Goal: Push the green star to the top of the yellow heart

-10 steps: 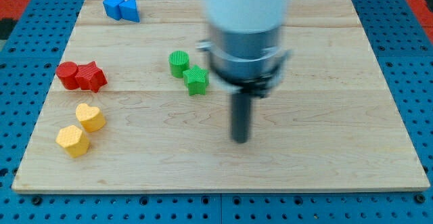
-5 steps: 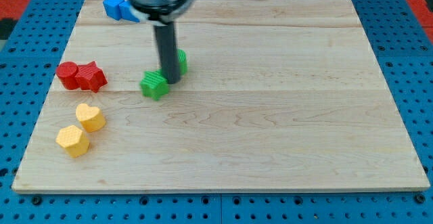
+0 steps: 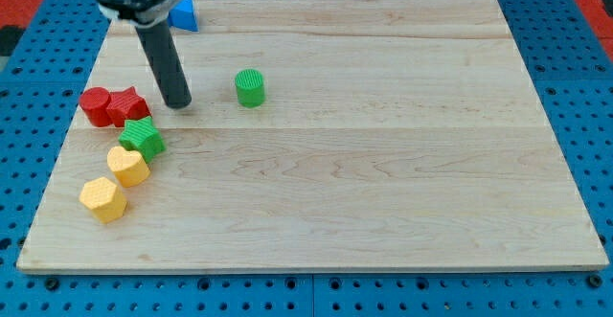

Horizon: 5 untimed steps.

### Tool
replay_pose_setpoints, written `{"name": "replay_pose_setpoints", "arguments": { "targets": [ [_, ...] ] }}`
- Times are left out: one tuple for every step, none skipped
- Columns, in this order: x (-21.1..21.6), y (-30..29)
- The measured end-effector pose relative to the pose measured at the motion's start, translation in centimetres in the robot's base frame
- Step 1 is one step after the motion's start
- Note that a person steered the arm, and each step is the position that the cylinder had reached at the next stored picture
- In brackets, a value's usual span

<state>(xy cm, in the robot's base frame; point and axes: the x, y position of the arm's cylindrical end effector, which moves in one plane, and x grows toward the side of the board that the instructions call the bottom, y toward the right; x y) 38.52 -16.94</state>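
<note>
The green star (image 3: 143, 138) lies at the left of the wooden board, touching the upper right of the yellow heart (image 3: 126, 165) and just below the red blocks. My tip (image 3: 178, 104) stands apart from the star, up and to its right. A second yellow block, hexagon-like (image 3: 102, 198), lies below and left of the heart.
A red cylinder (image 3: 95, 104) and a red star-like block (image 3: 128, 107) sit side by side above the green star. A green cylinder (image 3: 250, 87) stands right of my tip. A blue block (image 3: 183, 14) shows at the top, partly hidden by the arm. The board's left edge (image 3: 67, 145) is close.
The green star has slid down and left from near the green cylinder to the yellow heart. My tip moved left across the board and now stands clear of the star.
</note>
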Motion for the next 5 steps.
{"name": "replay_pose_setpoints", "arguments": {
  "targets": [
    [-1.6, -3.1],
    [-0.4, -3.1],
    [1.3, -3.5],
    [1.6, -2.3],
    [4.2, -2.6]
  ]
}}
